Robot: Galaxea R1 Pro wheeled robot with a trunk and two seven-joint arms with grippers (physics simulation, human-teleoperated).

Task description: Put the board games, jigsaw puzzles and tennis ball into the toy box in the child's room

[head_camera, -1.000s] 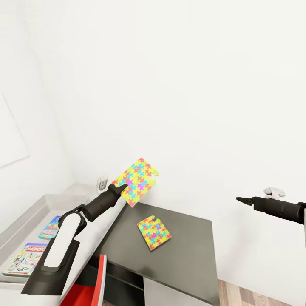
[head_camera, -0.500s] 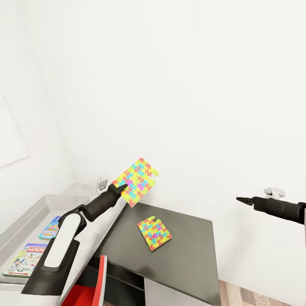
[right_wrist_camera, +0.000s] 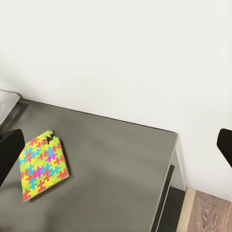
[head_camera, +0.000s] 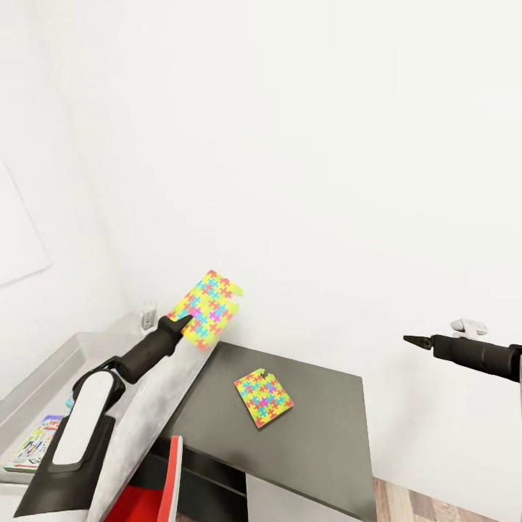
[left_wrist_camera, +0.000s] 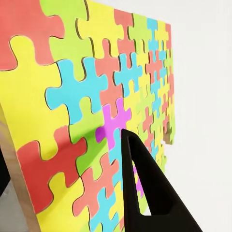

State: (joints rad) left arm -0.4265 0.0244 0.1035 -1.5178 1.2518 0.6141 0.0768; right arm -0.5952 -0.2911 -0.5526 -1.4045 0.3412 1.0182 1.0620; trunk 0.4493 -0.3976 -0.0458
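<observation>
My left gripper [head_camera: 183, 323] is shut on one jigsaw puzzle [head_camera: 208, 309], a square slab of yellow, green, blue and pink pieces, and holds it tilted in the air above the table's [head_camera: 156, 388] right end. In the left wrist view that puzzle [left_wrist_camera: 82, 96] lies against a black finger [left_wrist_camera: 145, 193]. The other jigsaw puzzle [head_camera: 263, 399] [right_wrist_camera: 42, 164] lies flat on the lower dark grey cabinet top [head_camera: 319, 428]. The light grey toy box [head_camera: 40, 370] stands at the far left with a board game [head_camera: 32, 441] inside. My right gripper [head_camera: 417, 339] hovers open off to the right, its fingers [right_wrist_camera: 10, 150] wide apart.
A red chair [head_camera: 156, 493] sits under the table's edge. White walls close the back and left. The cabinet top ends at a right edge above wood plank floor [head_camera: 442, 507] [right_wrist_camera: 208, 212]. Small white fittings are on my arms, by the grippers.
My left arm has swung left with the held puzzle, from above the cabinet's corner to above the table's end. The right arm and the lying puzzle have not moved.
</observation>
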